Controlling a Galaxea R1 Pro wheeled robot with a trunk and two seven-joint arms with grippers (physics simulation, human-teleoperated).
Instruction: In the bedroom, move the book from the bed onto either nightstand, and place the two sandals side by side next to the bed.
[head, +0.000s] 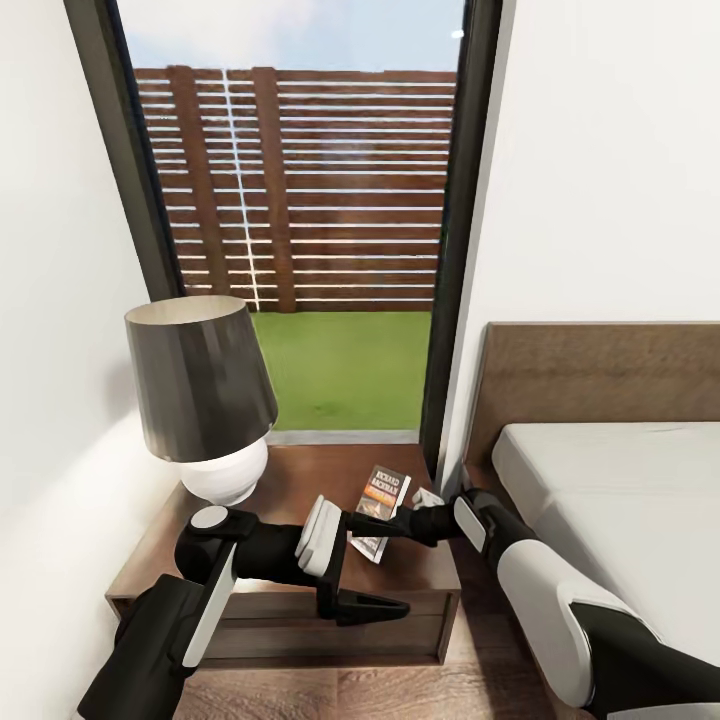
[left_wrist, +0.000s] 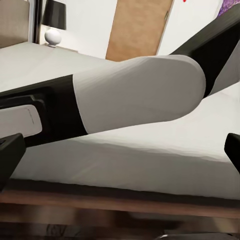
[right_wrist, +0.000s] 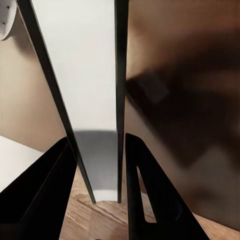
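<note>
Now the right fingers (head: 372, 522) grip the book (head: 383, 510) over the nightstand (head: 300, 480) tabletop.
Seen from the head, the book stands tilted between the closed right fingers, its lower edge at or just above the tabletop; I cannot tell whether it touches. In the right wrist view the book's (right_wrist: 97, 100) thin edge runs between the two dark fingers (right_wrist: 150, 200), wood below them. Beyond the fingers, further back on the tabletop, stands the lamp (head: 205, 395), with a black shade and white base. The left fingers (head: 365, 605) hang spread apart, holding nothing, in front of the nightstand and just below the right fingers. The bed (head: 620, 500) lies beside the nightstand, behind the right arm.
</note>
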